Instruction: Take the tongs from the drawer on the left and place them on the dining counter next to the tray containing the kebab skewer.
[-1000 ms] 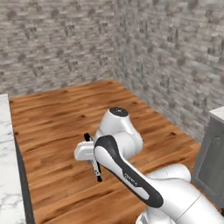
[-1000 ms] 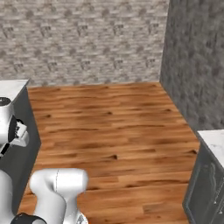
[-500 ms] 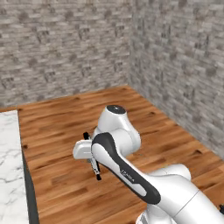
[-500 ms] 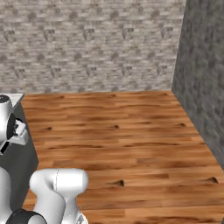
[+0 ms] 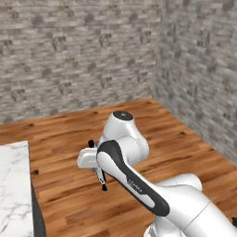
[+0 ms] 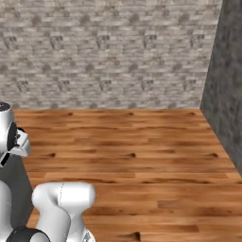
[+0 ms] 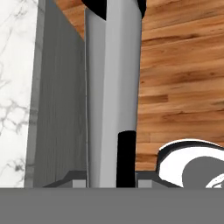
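Note:
My gripper (image 5: 96, 162) is shut on the tongs (image 5: 99, 172), a slim silver-grey pair with black ends. It holds them in the air in front of the arm's upper joint, over the wood floor. In the hand view the tongs (image 7: 111, 100) run up the middle from between my gripper (image 7: 111, 180), with a black strip at the near end. The dining counter (image 5: 13, 185) shows as a white marble slab at the lower left. In the hand view the dining counter (image 7: 15, 87) lies left of the tongs, above its grey side panel. The drawer, the tray and the kebab skewer are out of view.
Wood plank floor (image 6: 142, 156) stretches ahead to grey stone walls (image 6: 108, 52) that meet in a corner at the right (image 5: 159, 51). The counter's dark grey side panel (image 7: 59, 109) drops to the floor close beside the tongs.
The whole picture has shifted because the base has driven forward: the wall corner moved across both views and a grey cabinet at the right has left them. The arm keeps its pose with the tongs held.

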